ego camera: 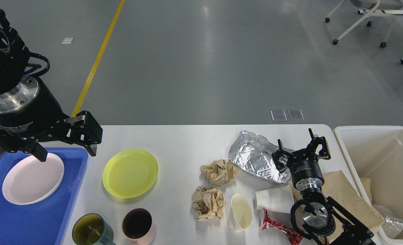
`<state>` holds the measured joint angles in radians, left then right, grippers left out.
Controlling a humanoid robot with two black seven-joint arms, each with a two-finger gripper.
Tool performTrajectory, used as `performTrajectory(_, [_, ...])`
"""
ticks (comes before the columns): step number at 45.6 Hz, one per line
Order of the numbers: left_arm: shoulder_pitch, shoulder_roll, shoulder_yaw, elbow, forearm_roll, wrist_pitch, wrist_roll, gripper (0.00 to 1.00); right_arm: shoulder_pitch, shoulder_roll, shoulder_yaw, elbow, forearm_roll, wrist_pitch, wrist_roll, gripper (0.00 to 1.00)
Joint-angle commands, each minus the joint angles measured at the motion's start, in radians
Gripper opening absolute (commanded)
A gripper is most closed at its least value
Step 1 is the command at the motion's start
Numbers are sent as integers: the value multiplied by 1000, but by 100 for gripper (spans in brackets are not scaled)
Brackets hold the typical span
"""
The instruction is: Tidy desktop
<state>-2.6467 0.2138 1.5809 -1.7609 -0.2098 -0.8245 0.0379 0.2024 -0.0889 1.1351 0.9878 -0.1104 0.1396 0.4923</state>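
White table [188, 143] fills lower frame; left gripper [65, 144] jaws open over white plate [33, 182], right gripper [302, 151] jaws open by foil [252, 154]: lower squarely, pinch foil's edge

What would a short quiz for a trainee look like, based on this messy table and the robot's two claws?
1. True or false: the yellow plate sits inside the blue tray.
2. Which item lies nearest the right claw?
A. the crumpled foil container
B. the white plate
C. the green cup
3. Fill in: the left claw hangs over the ____ plate.

Key:
1. False. It lies on the desktop, beside the tray.
2. A. The open right claw is at the foil's edge.
3. White. That plate lies in the tray, and the claw's fingers are spread above it.
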Motion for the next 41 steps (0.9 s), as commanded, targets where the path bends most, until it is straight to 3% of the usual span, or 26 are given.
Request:
performTrajectory(1, [30,1,1,1,0,1,0,95,0,0,0,2,0,0,0,100])
performTrajectory(11, [112,6,-19,4,26,25,-3,95,0,0,0,2,0,0,0,100])
performTrajectory(23, [401,58,-156,8,289,192,8,92,0,0,0,2,0,0,0,100])
performTrajectory(41, [754,176,-197,89,595,441,8,92,0,0,0,2,0,0,0,100])
